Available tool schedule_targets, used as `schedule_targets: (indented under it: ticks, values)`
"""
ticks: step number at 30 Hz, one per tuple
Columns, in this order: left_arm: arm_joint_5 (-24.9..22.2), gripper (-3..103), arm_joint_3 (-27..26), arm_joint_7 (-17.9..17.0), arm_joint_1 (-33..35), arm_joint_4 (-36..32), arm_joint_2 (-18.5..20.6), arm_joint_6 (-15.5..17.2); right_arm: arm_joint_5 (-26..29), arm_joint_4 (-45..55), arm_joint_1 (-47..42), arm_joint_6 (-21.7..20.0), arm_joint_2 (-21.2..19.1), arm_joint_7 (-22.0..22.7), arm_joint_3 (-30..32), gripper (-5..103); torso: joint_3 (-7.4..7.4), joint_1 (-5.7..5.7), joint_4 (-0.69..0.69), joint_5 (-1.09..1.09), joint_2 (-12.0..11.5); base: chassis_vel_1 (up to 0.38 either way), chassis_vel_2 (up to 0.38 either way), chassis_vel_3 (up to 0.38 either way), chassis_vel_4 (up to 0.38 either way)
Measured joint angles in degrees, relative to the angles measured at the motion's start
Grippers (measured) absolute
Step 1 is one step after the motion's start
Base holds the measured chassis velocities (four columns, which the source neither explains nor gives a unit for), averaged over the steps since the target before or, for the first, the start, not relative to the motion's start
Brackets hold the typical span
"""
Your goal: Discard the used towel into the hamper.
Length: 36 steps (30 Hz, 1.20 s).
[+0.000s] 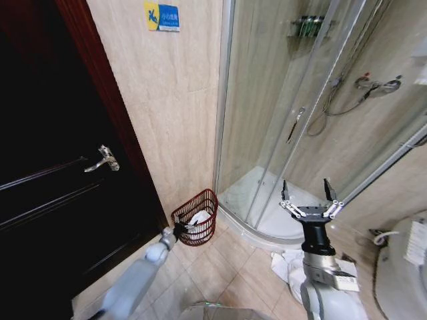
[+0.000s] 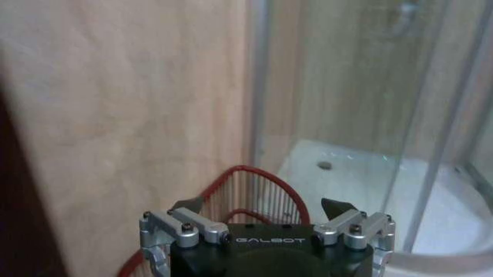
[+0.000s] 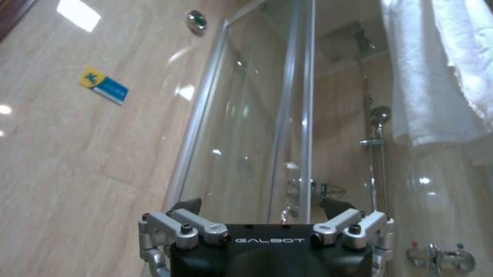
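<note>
With a white towel apparently already lying inside the hamper, which stands on the floor in the corner between wall and shower, the left gripper, jaws apart at its rim, should lift away without snagging the wicker, while the right gripper waits, spread empty.

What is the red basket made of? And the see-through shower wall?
The hamper looks like thin woven wicker or wire, dark red: its sides are open slats you can see through. The shower wall looks like clear glass in shiny metal frames, since it reflects light.
</note>
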Motion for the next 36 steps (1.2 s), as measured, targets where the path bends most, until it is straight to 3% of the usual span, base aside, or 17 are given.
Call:
schedule_targets:
  ticks: [1,3,4,6,8,11,15,18,20,28,36]
  values:
    - [-1.03,100,-3.19,-2.19,3.51,-5.36,-0.28,2.61,1.14,0.33,0.24,-0.99,0.00,0.14,0.33,100,-0.01,0.00,0.00,0.03,0.00,0.000,0.000,0.000,0.000]
    - [-1.64,100,-7.20,-4.65,7.63,-11.76,-1.74,3.92,3.69,0.10,0.88,-2.31,-0.09,0.14,1.34,100,0.00,0.00,0.00,0.01,0.00,0.000,0.000,0.000,0.000]
    - [-1.64,100,-7.20,-4.65,7.63,-11.76,-1.74,3.92,3.69,0.10,0.88,-2.31,-0.09,0.14,1.34,100,0.00,0.00,0.00,0.01,0.00,0.000,0.000,0.000,0.000]
    - [0.27,100,-12.19,-6.14,13.20,-21.13,-4.33,5.29,7.38,-0.93,2.15,-4.70,-1.83,1.35,3.28,100,0.00,0.00,-0.01,0.06,-0.01,0.000,0.000,0.000,0.000]
    - [0.88,100,-13.00,-6.27,14.41,-22.94,-4.87,5.39,8.22,-0.93,2.40,-5.28,-2.10,1.53,3.71,100,0.00,0.00,0.00,0.06,-0.01,0.000,0.000,0.000,0.000]
    - [3.88,100,-18.57,-6.55,22.69,-33.02,-7.92,6.45,10.93,0.60,2.69,-7.84,-3.06,1.90,4.25,100,0.00,0.00,-0.01,0.05,-0.01,0.000,0.000,0.000,0.000]
    - [5.58,100,-22.64,-6.23,28.08,-40.34,-10.50,7.57,10.74,1.87,2.67,-8.93,-2.67,1.45,2.56,100,0.00,0.00,0.00,0.04,-0.01,0.000,0.000,0.000,0.000]
    - [5.79,100,-23.70,-6.05,29.43,-43.77,-11.62,8.15,10.33,2.31,2.89,-9.26,-2.52,1.24,2.03,100,0.00,0.00,0.00,0.03,-0.01,0.000,0.000,0.000,0.000]
    - [6.39,100,-24.81,-5.04,30.88,-50.09,-13.75,10.59,10.04,3.09,3.01,-9.85,-2.59,0.88,1.80,100,0.00,0.00,0.00,0.03,-0.01,0.000,0.000,0.000,0.000]
    - [7.80,100,-23.35,-3.20,32.84,-60.44,-18.17,14.85,11.13,2.61,2.21,-9.81,-3.08,0.78,2.92,100,0.01,0.01,-0.01,0.04,-0.01,0.000,0.000,0.000,0.000]
    - [11.57,100,-20.10,-3.26,35.01,-62.54,-22.82,12.38,11.42,3.70,2.20,-10.10,-3.18,0.70,2.24,100,0.00,0.00,0.00,0.04,-0.01,0.000,0.000,0.000,0.000]
